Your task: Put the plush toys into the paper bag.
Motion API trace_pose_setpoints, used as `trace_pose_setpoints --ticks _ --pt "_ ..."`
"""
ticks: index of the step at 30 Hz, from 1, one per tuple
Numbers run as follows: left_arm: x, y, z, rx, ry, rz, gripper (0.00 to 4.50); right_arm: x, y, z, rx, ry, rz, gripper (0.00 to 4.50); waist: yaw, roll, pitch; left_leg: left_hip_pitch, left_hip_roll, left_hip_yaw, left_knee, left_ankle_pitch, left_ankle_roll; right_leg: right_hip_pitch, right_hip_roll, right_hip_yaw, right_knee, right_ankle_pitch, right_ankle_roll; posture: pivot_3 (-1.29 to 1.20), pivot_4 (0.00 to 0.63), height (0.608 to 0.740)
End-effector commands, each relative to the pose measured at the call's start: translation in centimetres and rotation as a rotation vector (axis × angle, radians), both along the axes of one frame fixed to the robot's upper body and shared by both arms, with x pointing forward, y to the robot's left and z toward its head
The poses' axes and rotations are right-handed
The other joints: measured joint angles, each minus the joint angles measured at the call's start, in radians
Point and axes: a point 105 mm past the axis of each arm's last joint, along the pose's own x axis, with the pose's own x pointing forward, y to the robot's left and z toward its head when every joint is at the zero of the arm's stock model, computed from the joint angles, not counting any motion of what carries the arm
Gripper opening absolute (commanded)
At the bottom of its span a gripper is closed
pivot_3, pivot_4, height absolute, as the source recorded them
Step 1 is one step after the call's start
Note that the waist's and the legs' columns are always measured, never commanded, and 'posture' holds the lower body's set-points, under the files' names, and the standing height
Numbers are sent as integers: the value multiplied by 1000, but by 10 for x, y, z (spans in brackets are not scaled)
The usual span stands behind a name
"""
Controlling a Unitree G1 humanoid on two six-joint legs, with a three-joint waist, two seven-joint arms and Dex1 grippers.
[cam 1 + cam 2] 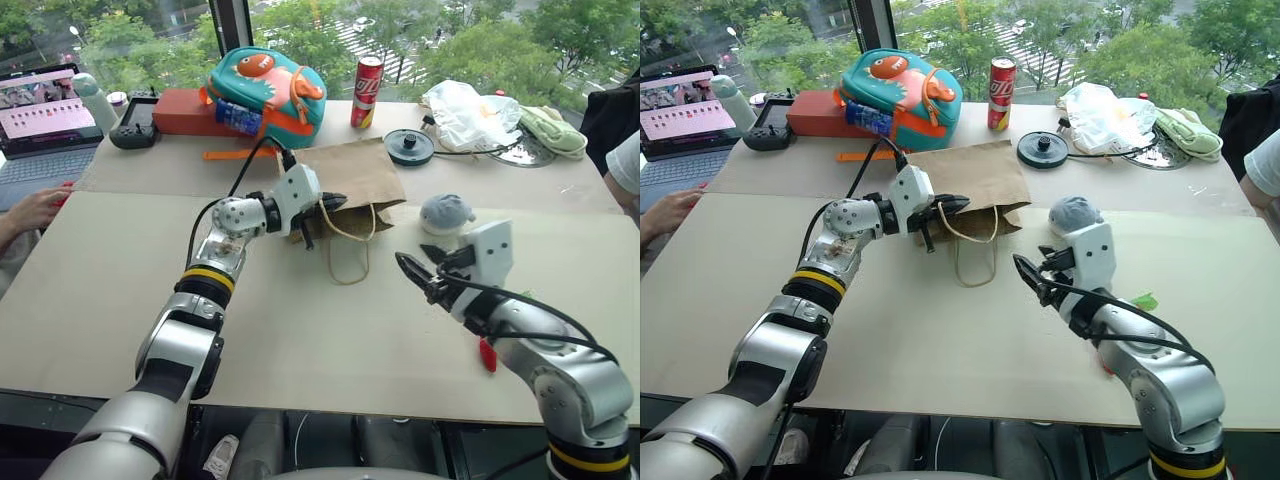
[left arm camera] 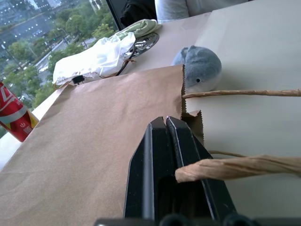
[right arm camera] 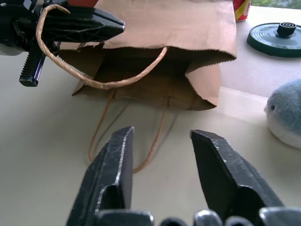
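The brown paper bag (image 1: 350, 170) lies on its side in the middle of the table, its mouth facing me and held open. My left gripper (image 1: 335, 200) is shut on the bag's upper cord handle (image 3: 94, 82), which loops over its fingers. The other handle lies flat on the table. The grey-blue plush toy (image 1: 447, 212) sits just right of the bag's mouth. My right gripper (image 3: 160, 134) hovers in front of the mouth, open with nothing between its fingers. A bit of the red plush toy (image 1: 487, 355) shows under my right forearm.
At the back stand a teal-and-orange backpack (image 1: 265, 90), a red can (image 1: 367, 92), a black round lid (image 1: 409, 146) and a white plastic bag (image 1: 465, 112). A laptop (image 1: 40, 110) and a person's hand (image 1: 35, 210) are at the left; another person's arm (image 1: 625, 165) is at the right edge.
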Motion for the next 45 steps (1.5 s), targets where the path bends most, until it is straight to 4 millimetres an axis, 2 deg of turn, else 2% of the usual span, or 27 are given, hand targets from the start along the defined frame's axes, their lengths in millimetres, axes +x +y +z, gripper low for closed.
trace_pose_setpoints --ticks 1,3,6,12,17,23,30,38,45 --pt "-2 -5 26 -71 -5 -16 0 5 15 4 -1 -34 11 651 -3 0 0 0 0 0 0 0 0 0 0 0 0 0 0 0 150 739" --pt "-3 -7 32 -89 19 -20 0 17 24 4 9 -43 -3 34 -9 0 0 0 0 0 0 0 0 0 0 0 0 0 0 0 150 739" --pt "-6 -10 40 -130 73 -39 0 40 36 4 32 -62 -53 34 -17 0 0 0 0 0 0 0 0 0 0 0 0 0 0 0 150 739" --pt "-11 -12 43 -148 122 -52 0 64 51 11 108 -127 -72 34 -17 0 0 0 0 -1 -1 0 0 -1 0 0 0 0 0 0 150 739" --pt "-12 -11 50 -183 160 -47 0 78 66 1 130 -117 -51 34 -17 1 0 0 0 -1 -1 0 0 -1 0 0 0 0 0 0 150 739" --pt "-11 -13 58 -234 206 -39 0 97 78 -24 146 -45 -91 34 -18 1 0 1 0 -1 -1 0 0 -1 0 0 1 0 -1 0 150 739" --pt "-9 -13 66 -283 238 -25 0 103 92 -44 91 -2 -48 34 -19 1 0 1 0 -1 -1 0 0 -1 0 0 2 0 -1 0 150 739" --pt "-8 -12 81 -334 214 -20 0 99 85 -81 50 224 -90 34 -19 1 -1 2 0 -1 -1 0 0 -1 0 0 8 0 -1 0 150 739" --pt "-11 -11 84 -355 209 -20 0 95 82 -81 34 251 -97 34 -19 1 -1 2 0 -1 -1 0 0 -1 0 0 8 0 -1 0 150 739"
